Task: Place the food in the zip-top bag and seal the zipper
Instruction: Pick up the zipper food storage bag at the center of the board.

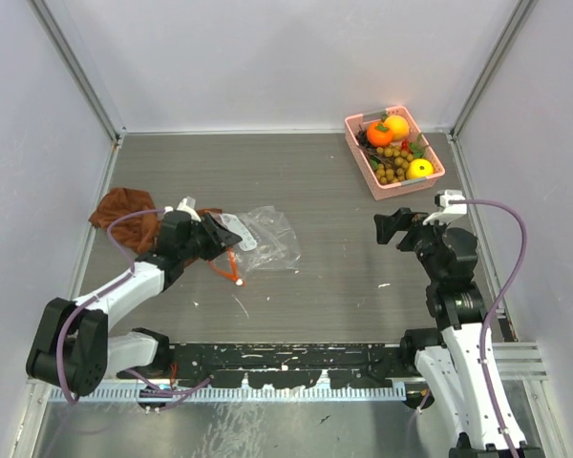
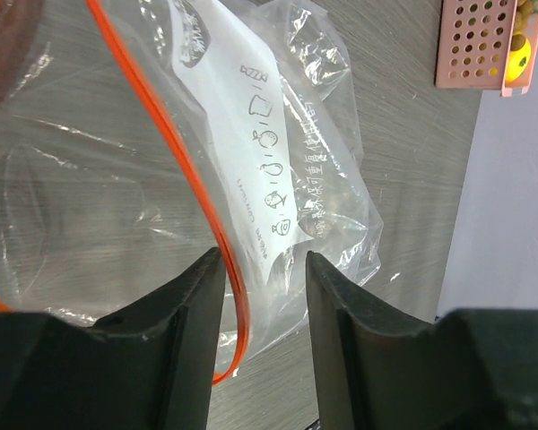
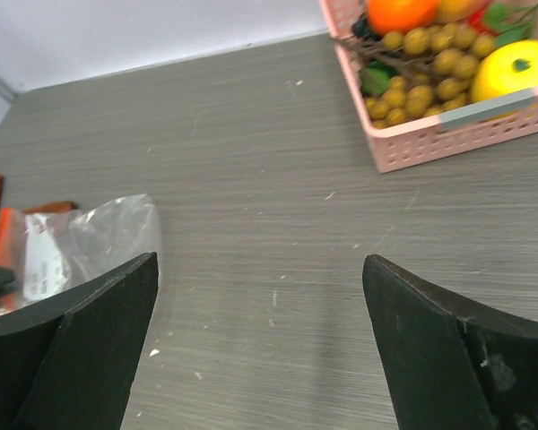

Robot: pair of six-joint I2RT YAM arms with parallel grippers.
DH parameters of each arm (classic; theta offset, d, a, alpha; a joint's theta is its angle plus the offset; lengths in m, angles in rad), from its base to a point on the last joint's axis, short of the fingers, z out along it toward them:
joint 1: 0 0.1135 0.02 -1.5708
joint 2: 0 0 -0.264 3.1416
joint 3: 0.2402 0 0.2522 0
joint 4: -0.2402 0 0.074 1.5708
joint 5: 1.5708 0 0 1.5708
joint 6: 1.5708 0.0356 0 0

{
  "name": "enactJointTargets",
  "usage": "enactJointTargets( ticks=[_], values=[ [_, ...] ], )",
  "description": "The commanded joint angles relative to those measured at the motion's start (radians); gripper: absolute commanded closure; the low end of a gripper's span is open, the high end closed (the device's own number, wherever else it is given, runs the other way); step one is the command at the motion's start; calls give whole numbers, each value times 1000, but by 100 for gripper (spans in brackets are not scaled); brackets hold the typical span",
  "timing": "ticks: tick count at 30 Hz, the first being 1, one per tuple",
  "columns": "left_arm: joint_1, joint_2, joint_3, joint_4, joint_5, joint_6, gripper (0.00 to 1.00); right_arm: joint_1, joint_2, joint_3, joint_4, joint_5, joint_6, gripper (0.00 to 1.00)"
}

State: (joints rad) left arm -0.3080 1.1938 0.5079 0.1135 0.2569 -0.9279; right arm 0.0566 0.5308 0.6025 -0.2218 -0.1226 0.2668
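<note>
The zip-top bag [image 1: 267, 237] lies flat and crinkled on the worktop [image 1: 315, 191], left of its middle and nearer the left edge than the right, with its mouth turned toward the left arm. The left gripper [image 2: 264, 260] sits right at that mouth: its two fingers [image 2: 184, 340] stand a narrow gap apart, and the clear plastic passes through the gap between them. The zipper [image 2: 166, 134] curves down from the top of the left wrist view and runs close along the inner face of one finger (whether it touches that face I cannot tell), and neither pad is seen pressing the plastic flat. A brown cloth [image 1: 124, 215] is bunched just behind this gripper, near the left edge. The right gripper [image 1: 396, 229] hovers above bare worktop toward the right edge, well apart from the bag, its jaws spread wide with nothing between them. The food [image 1: 396, 148] is all in the pink basket [image 1: 363, 164] at the far right corner: orange round fruits at the far end, tan-brown berries with leaves in the middle, a yellow one at the near end.
</note>
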Motion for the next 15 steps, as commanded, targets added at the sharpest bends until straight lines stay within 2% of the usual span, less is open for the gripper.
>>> enactJointTargets(
  ticks=[1,10,15],
  values=[
    [-20,17,3,112,4,-1,63,-1,48,-29,132,-162,71,0],
    [-36,-75,-15,130,10,-30,99,40,179,-116,304,-322,206,5],
    [-36,-156,-37,133,-1,-58,100,129,248,-163,398,-321,273,7]
  ],
)
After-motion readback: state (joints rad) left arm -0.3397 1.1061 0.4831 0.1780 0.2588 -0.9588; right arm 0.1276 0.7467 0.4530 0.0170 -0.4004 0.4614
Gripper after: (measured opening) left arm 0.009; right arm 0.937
